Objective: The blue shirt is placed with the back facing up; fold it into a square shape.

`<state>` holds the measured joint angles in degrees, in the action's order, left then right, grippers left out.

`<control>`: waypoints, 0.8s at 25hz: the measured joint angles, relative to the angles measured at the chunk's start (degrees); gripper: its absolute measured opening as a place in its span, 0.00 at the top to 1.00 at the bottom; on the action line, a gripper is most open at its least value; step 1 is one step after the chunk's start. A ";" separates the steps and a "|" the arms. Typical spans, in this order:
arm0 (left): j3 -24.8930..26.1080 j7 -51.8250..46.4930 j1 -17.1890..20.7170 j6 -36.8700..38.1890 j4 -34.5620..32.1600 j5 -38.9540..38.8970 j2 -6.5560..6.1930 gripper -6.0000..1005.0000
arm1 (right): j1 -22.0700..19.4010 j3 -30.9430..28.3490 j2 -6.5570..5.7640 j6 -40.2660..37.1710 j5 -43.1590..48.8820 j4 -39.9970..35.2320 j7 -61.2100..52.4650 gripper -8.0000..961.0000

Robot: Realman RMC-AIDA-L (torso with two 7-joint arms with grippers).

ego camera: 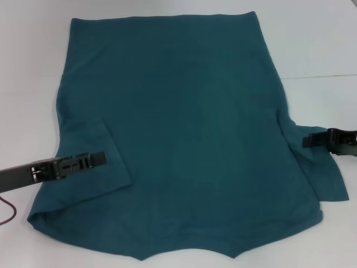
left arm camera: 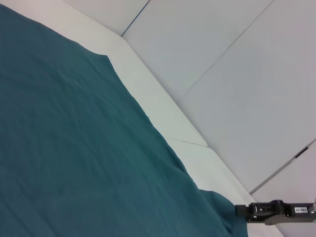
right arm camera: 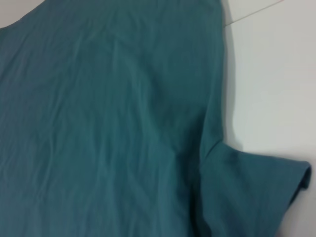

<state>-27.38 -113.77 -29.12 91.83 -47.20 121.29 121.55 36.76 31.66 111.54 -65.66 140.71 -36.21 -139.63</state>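
The blue shirt (ego camera: 189,139) shows no print or lettering on the side facing up; it is plain teal cloth, with soft creases across the back. It lies spread flat on a white table (ego camera: 312,50), hem toward the far edge and neckline toward the robot. A thin seam line runs across the table top on the right, beside the shirt. In the left wrist view, pale panels with dark joints lie beyond the table edge, probably the floor.

The left gripper (ego camera: 100,159) is raised over the shirt's left sleeve, which is folded inward onto the body of the shirt. Its fingers are open, though whether there is cloth between them cannot be told. The right gripper (ego camera: 308,139) sits at the right sleeve, where the sleeve meets the shirt's side; its state cannot be told. A small white label on it in the left wrist view is too small to read.
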 joint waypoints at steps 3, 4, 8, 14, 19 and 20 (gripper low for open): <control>-0.02 -0.12 -0.10 0.01 0.00 0.00 0.00 0.27 | -0.15 -0.07 -0.01 0.10 0.00 0.00 -0.01 0.42; -0.07 -0.21 -0.12 0.01 0.00 0.00 0.00 0.27 | -0.17 -0.04 -0.01 0.08 0.00 -0.01 -0.01 0.44; -0.18 -0.51 -0.15 0.02 0.00 0.00 0.00 0.27 | 0.01 0.06 0.00 -0.01 0.32 -0.18 -0.02 0.53; -0.26 -0.59 -0.14 0.02 0.00 0.00 0.00 0.27 | 0.66 0.48 0.00 -0.07 0.51 -0.14 -0.03 0.70; -0.18 -0.59 -0.14 0.02 0.00 0.00 -0.02 0.27 | 0.68 1.03 -0.01 -0.05 0.54 -0.10 -0.11 0.91; -0.15 -0.59 -0.14 0.02 0.00 0.00 -0.03 0.27 | 0.68 1.27 0.00 -0.05 0.55 -0.21 -0.12 0.92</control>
<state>-27.53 -114.36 -29.26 91.85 -47.19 121.29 121.52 37.45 32.94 111.53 -65.71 141.25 -36.42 -139.74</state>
